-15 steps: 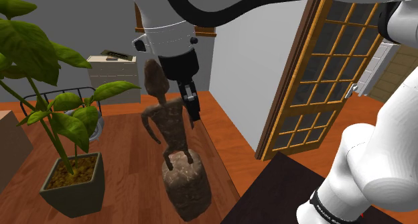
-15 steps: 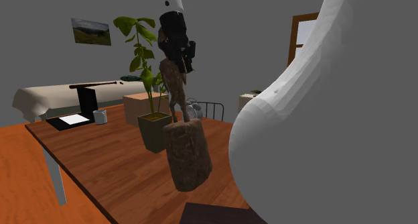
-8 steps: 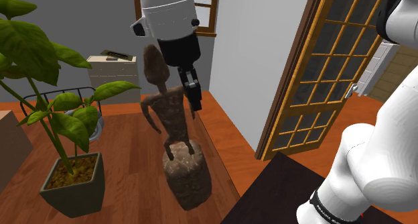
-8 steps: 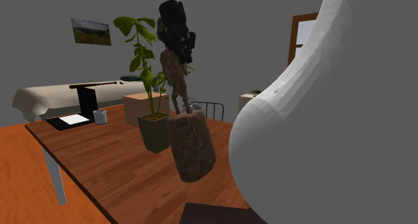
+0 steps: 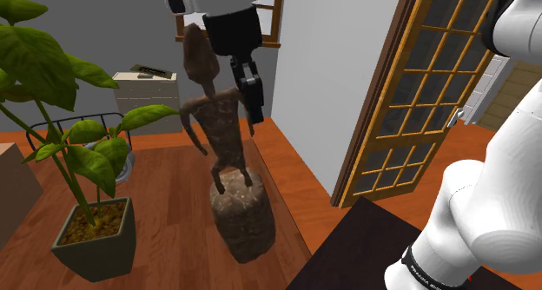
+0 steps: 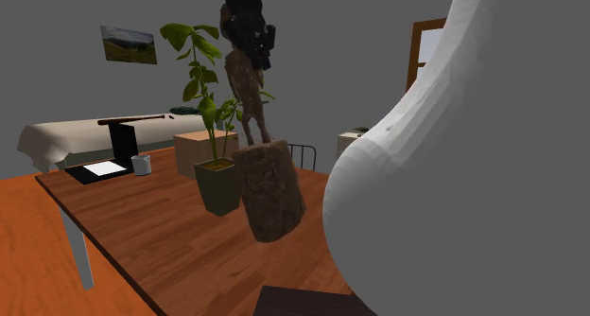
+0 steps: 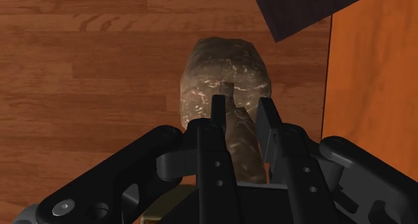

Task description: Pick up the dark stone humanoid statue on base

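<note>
Reddish-brown wooden tabletop (image 5: 165, 201). Black two-finger pincer (image 7: 242, 114) clamped on upper body of mottled brown stone humanoid statue (image 5: 221, 145). Statue tilted, base apparently off the wood. Pincer body hides its head in wrist view.

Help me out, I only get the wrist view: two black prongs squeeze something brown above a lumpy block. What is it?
Observer: A tall, thin brown statue of a person; the block is its base. The jaws clasp its upper body, just below the head.
Operator: Is it standing on the table?
Observer: It seems not. In the second exterior view the base hangs tilted above the wooden table.
Operator: Is anything close by that it could bump?
Observer: A potted plant stands on the table beside it, apart from it, with leaves reaching towards the figure.
</note>
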`<action>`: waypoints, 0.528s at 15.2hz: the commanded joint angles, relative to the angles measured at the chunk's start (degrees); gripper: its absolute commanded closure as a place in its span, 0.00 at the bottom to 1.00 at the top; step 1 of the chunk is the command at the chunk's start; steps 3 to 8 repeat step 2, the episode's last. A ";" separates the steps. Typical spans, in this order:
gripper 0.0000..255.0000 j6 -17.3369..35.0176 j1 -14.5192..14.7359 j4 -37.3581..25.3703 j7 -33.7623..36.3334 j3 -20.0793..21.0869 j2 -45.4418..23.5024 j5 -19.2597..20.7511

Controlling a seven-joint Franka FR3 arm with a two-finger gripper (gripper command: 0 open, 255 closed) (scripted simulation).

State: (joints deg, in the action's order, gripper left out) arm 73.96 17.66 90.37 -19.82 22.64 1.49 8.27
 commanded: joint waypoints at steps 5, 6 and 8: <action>1.00 -0.97 0.00 -1.47 -0.12 0.01 -0.34 0.22; 1.00 -0.97 0.00 -1.47 -0.12 0.01 -0.34 0.22; 1.00 -0.97 0.00 -1.47 -0.12 0.01 -0.34 0.22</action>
